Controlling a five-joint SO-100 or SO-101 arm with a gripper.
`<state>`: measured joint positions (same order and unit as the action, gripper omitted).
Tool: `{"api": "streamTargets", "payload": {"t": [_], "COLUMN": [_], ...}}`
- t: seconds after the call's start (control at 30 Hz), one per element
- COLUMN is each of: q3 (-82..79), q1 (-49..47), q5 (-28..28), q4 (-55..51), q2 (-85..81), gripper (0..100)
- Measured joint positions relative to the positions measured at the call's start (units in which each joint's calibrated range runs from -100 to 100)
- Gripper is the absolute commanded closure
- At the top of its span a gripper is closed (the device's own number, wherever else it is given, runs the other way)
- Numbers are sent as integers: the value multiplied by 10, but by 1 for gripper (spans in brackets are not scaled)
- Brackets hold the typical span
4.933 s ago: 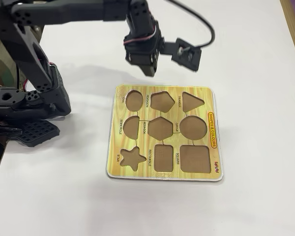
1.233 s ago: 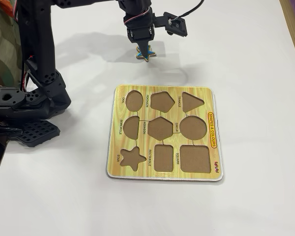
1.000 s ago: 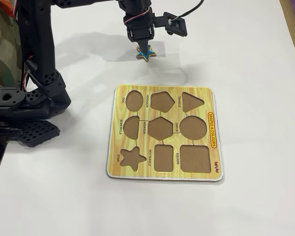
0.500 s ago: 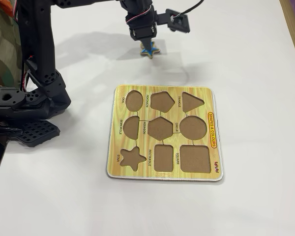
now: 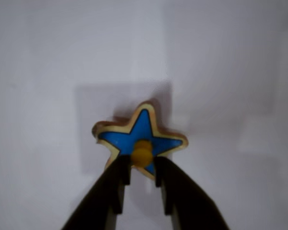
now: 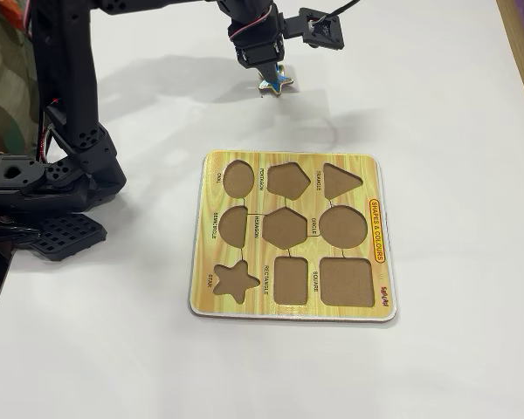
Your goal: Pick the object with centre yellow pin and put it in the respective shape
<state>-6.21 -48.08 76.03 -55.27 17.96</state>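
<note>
Star piece [image 5: 143, 135]: a flat blue star with a pale wooden rim and a round yellow pin [image 5: 142, 154] standing up from its centre; in the fixed view it sits at the top of the bench [image 6: 437, 96], well apart from the puzzle board [image 6: 295, 237] and directly under the arm's head.

Fingers [image 5: 142, 165]: 2 dark prongs nearly closed, 1 on each side of the yellow pin and seemingly touching it; whether the star is clear of the bench I cannot tell.

Handling, as a judgement: the piece looks light, thin and rigid, probably painted plywood, so it should not bend or crush. The pin is small, round and smooth, so it could swivel or slip if pinched off-centre.

Where to hold: the pin is the only raised part; the flat body offers no edge to pinch from above. A squeeze across the pin's middle seems best.

Puzzle board: yellow wood-grain print, rounded corners, 9 brown recesses in 3 rows, all empty.

Star recess [image 6: 236, 280]: bottom-left of the board in the fixed view, near its front edge, with 5 rounded points.

Fit, as a judgement: the star's points must line up with the recess, so any twist about the pin matters.

Bench: plain white, matte, with soft shadows.
</note>
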Motion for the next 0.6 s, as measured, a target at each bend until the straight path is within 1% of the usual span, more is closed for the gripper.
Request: {"api": "streamTargets", "payload": {"t": [0.3, 0.6], "q3": [-1, -73], "q1": [53, 142], "q5": [-38, -86], "q4": [0, 0], "q2": [-5, -75], "gripper": [96, 96]}}
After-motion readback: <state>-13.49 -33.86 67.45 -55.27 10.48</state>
